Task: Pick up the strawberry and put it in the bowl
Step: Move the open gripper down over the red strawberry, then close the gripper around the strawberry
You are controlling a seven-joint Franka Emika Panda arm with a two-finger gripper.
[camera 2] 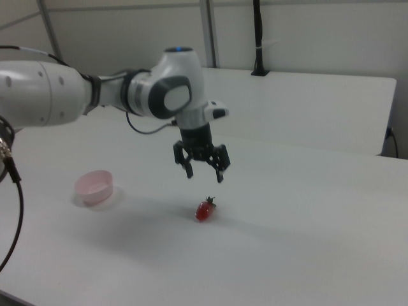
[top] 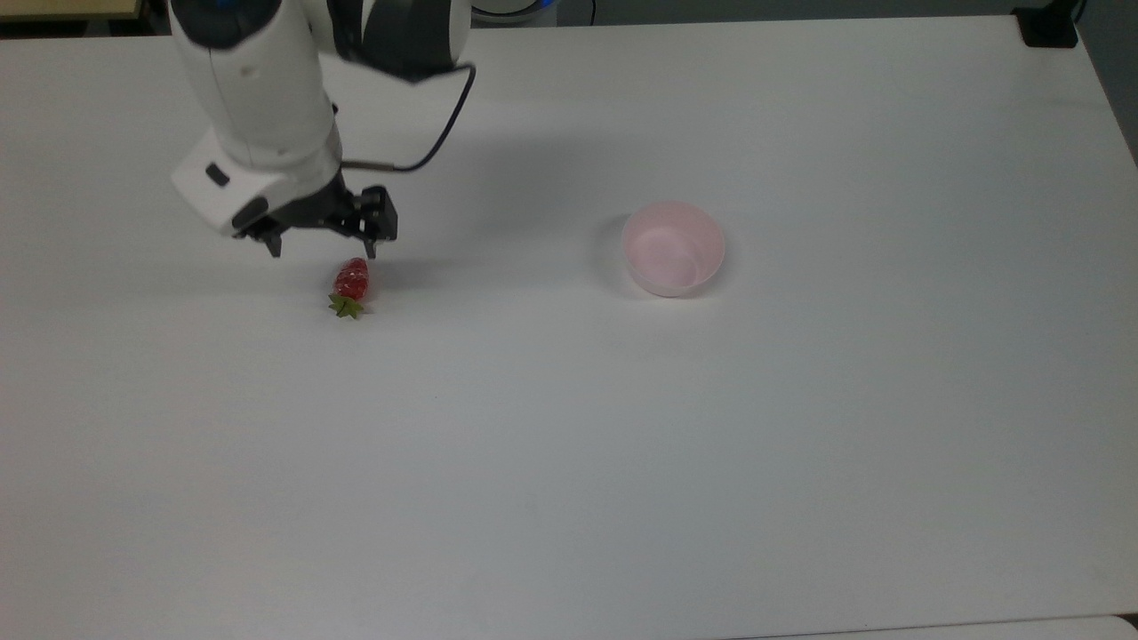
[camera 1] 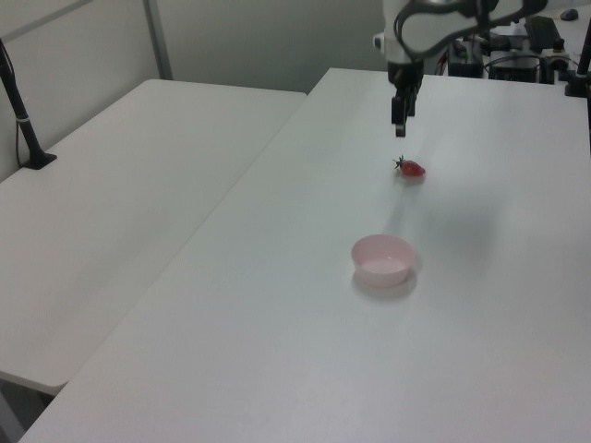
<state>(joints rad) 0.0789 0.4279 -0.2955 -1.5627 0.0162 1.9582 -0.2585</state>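
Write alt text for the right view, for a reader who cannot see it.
A white robot arm holds its open black gripper above a red strawberry lying on a white table, not touching it. A pale pink bowl sits apart, toward the right view's left.

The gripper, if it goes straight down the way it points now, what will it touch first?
Probably the strawberry, lying almost under the open gripper; depth is unclear, so it may meet the bare white table beside it.
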